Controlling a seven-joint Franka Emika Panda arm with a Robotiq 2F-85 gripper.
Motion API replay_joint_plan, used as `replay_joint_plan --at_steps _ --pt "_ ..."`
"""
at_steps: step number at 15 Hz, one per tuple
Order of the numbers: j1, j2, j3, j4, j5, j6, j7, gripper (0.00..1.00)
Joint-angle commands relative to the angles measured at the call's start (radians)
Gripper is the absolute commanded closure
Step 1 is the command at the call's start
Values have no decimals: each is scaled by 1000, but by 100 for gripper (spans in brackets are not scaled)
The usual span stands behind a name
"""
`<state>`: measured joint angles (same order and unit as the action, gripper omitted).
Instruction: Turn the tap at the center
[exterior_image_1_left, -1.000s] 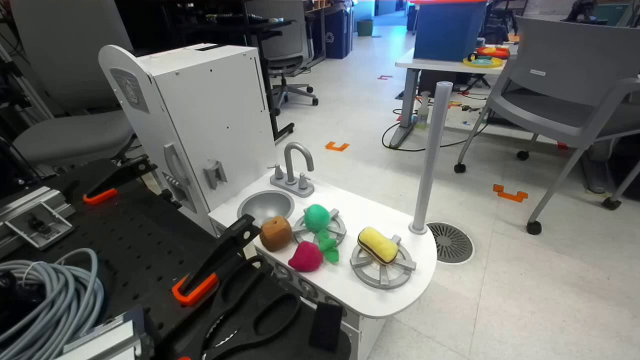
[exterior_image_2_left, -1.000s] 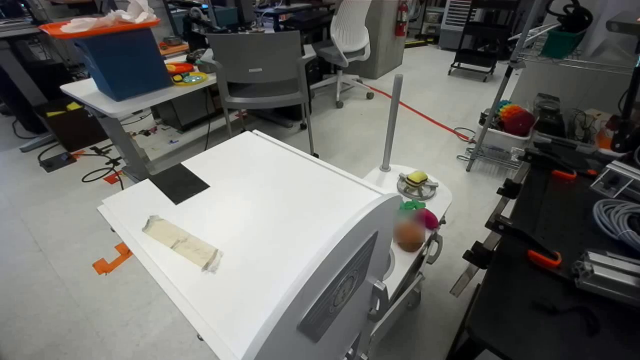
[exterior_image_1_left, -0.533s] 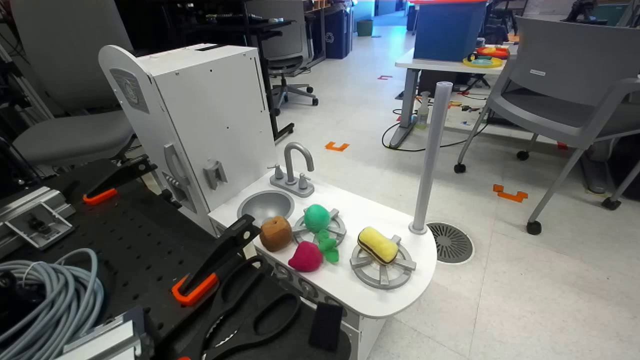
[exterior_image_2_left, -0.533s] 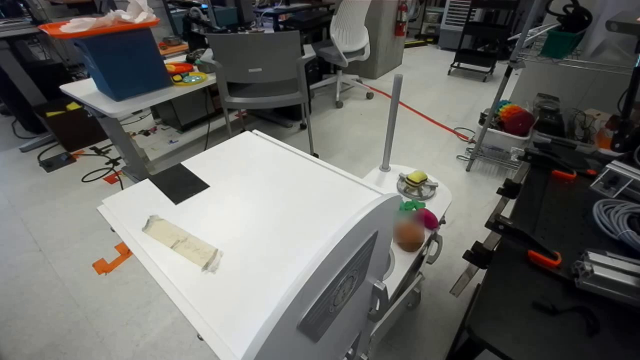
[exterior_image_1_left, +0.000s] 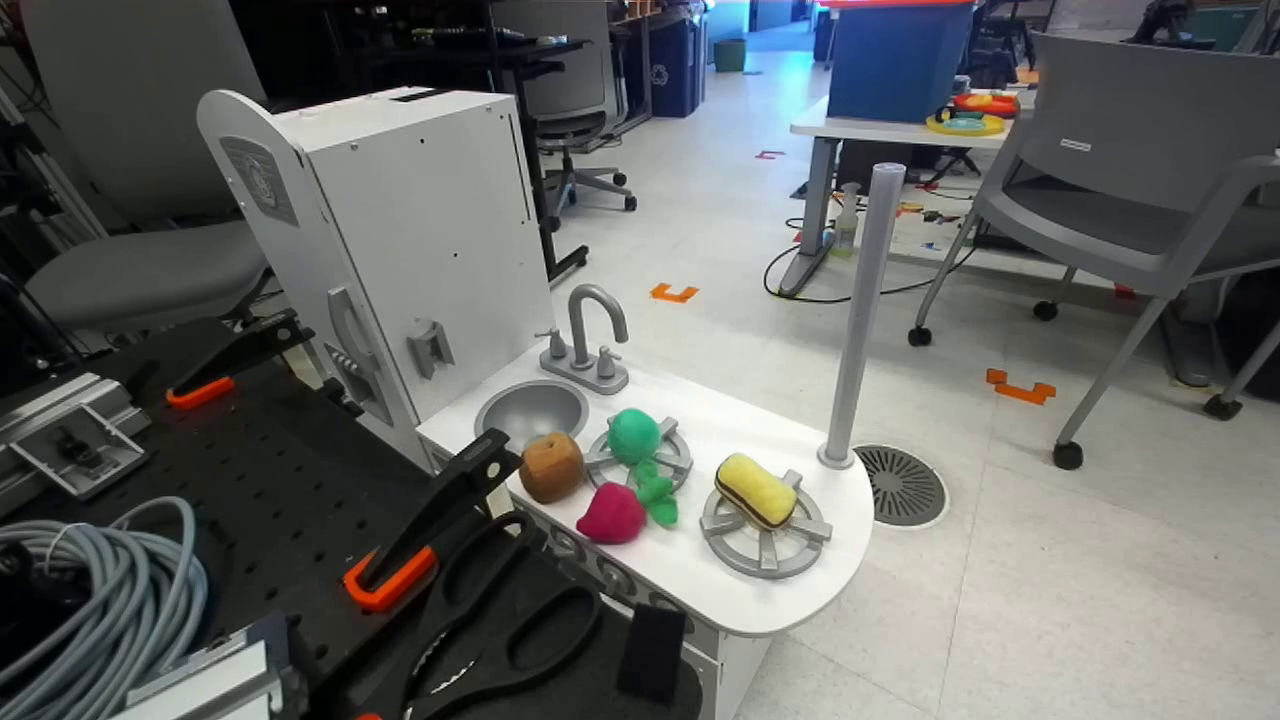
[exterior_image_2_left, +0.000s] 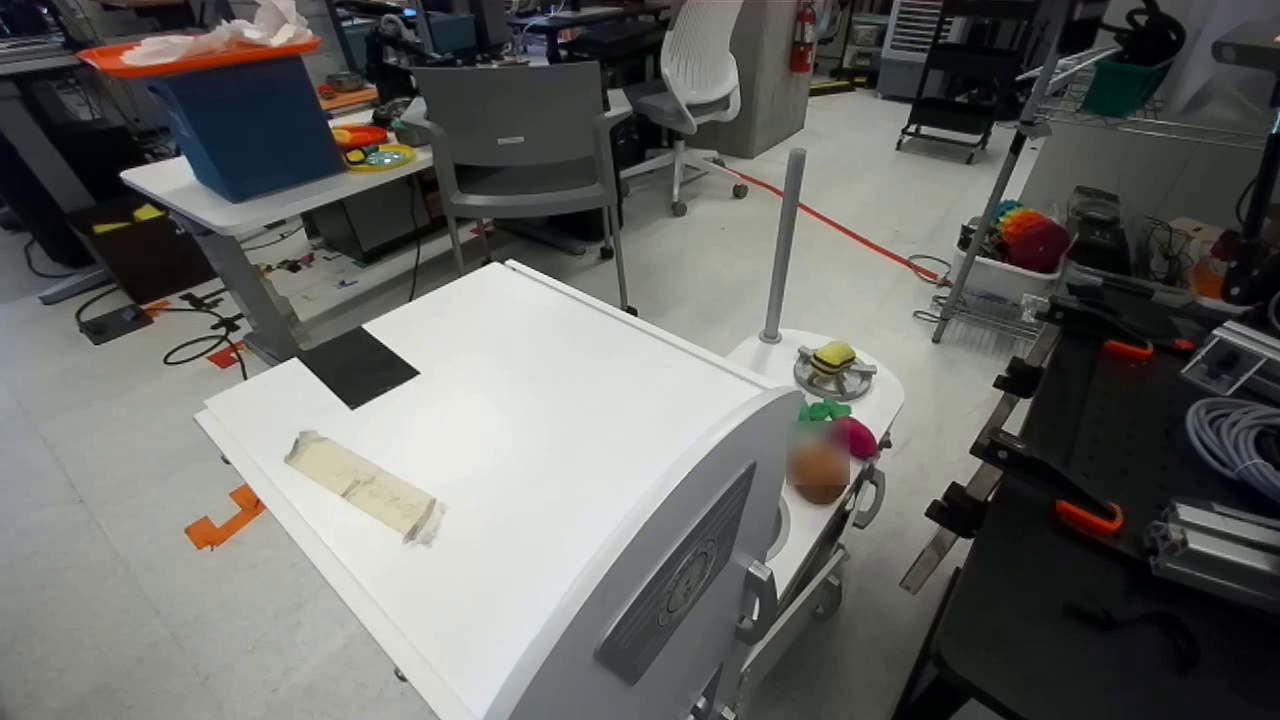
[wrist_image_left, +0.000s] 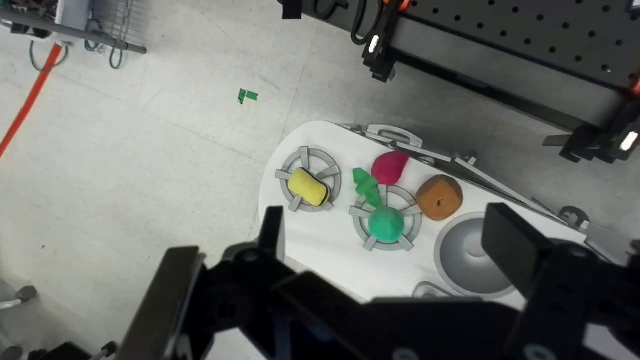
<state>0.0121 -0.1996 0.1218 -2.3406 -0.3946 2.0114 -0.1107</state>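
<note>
The tap is a grey arched gooseneck spout standing upright on a grey base with two small handles, behind the sink basin of the white toy kitchen. In the wrist view only an edge of the tap's base shows, beside the basin's rim; my gripper's body hides the rest. In an exterior view the white cabinet hides the tap. My gripper is open with nothing between its fingers, above the counter. The right finger covers part of the basin. The gripper is not identifiable in the exterior views.
A green ball, a brown toy, a red toy and a yellow toy lie on the counter. A tall grey pole stands at its end. A black table with clamps stands alongside.
A small dark shape now shows at the top edge of an exterior view, at upper right; I cannot tell what it is. The tap and the toys have not moved.
</note>
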Motion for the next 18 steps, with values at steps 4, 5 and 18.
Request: replay_joint_plan --at_steps 4,5,18 --pt "22 471 -32 245 -77 92 110 0" --pt "22 540 -41 282 -55 110 98 0" --pt "-10 1130 -21 657 85 605 -153 0"
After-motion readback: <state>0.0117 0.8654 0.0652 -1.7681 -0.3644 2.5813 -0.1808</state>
